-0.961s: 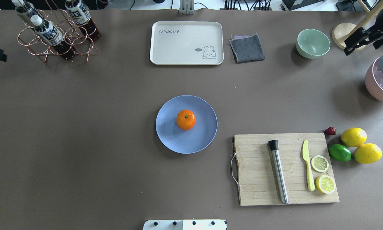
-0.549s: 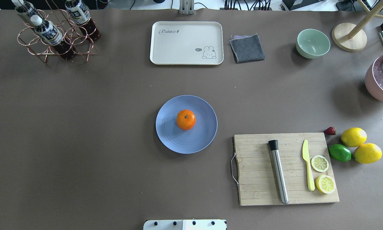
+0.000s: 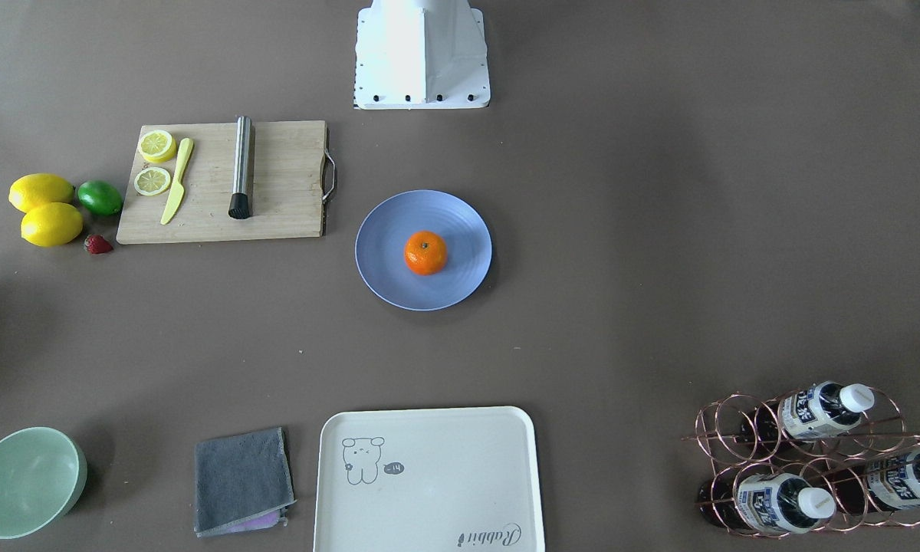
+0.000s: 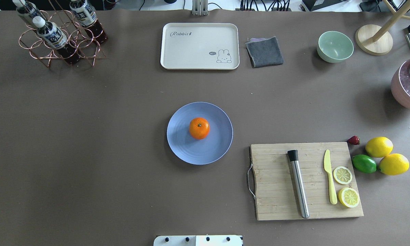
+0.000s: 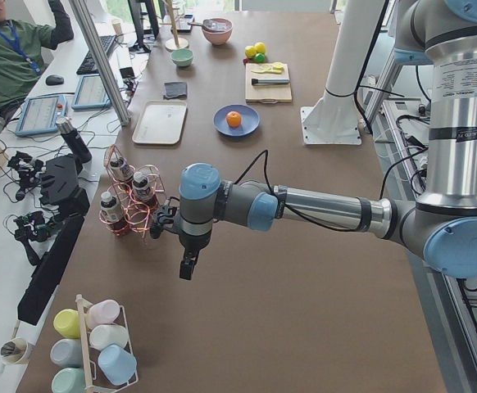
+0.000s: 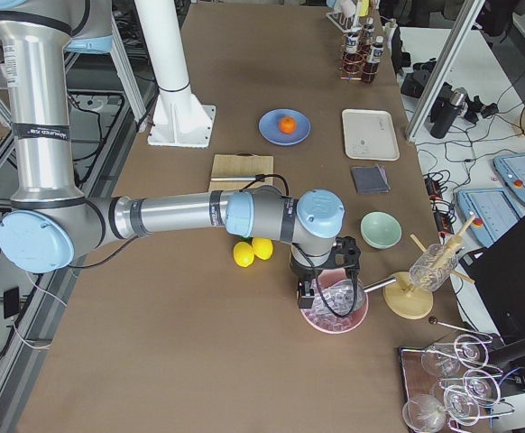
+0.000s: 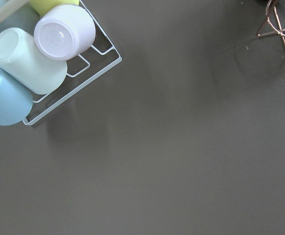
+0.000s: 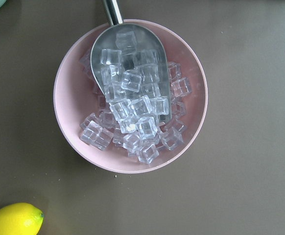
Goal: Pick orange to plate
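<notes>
The orange (image 4: 199,128) sits near the middle of the blue plate (image 4: 218,147) at the table's centre, also seen as the orange (image 3: 425,253) on the plate (image 3: 379,268) in the front-facing view. Nothing touches either. My left gripper (image 5: 188,268) hangs over the table's left part beside the bottle rack, far from the plate. My right gripper (image 6: 314,290) hovers over the pink ice bowl at the right end. Both show only in the side views, so I cannot tell whether they are open or shut.
A cream tray (image 4: 200,46), grey cloth (image 4: 264,51) and green bowl (image 4: 335,46) line the far side. A cutting board (image 4: 276,191) holds a metal muddler, yellow knife and lemon slices, with lemons and a lime (image 4: 364,163) beside it. Copper bottle rack (image 4: 59,41) far left; pink ice bowl (image 8: 74,88).
One second ago my right gripper showed at the overhead view's upper right and the left arm at its left edge; both have left that view. Orange and plate have not moved.
</notes>
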Robot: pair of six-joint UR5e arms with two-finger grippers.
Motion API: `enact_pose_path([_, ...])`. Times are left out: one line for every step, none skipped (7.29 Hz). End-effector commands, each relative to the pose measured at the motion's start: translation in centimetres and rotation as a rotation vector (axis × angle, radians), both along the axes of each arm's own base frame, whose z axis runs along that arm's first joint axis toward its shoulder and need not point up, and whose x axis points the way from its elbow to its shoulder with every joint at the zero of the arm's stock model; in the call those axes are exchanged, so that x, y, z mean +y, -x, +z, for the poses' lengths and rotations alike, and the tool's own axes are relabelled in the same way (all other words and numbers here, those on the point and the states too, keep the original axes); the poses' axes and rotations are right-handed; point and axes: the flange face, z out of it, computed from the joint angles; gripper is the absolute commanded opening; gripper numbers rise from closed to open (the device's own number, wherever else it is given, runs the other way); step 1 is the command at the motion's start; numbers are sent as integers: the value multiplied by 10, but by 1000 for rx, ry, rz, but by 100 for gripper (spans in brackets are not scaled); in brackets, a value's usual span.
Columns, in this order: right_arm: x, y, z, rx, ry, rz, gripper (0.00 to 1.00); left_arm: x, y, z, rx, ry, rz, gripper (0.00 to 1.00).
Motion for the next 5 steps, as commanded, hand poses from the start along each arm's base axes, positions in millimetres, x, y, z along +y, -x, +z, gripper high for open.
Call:
enact_pose_path([7,-2,6,1,16,9,100,2,0,5,-2,6,1,98])
enact_pose_path([4,-2,3,3,15,15,100,3,1,8,-5,12,2,98])
enact_pose_path([2,-3,0,2,7,13,100,3,1,9,-5,15,0,98])
enact_pose_path([1,-3,-2,2,3,14,100,6,1,14,-2,26,0,98])
enact_pose_path([-1,-3,-4,3,-2,13,100,8,1,14,-2,28,-1,98])
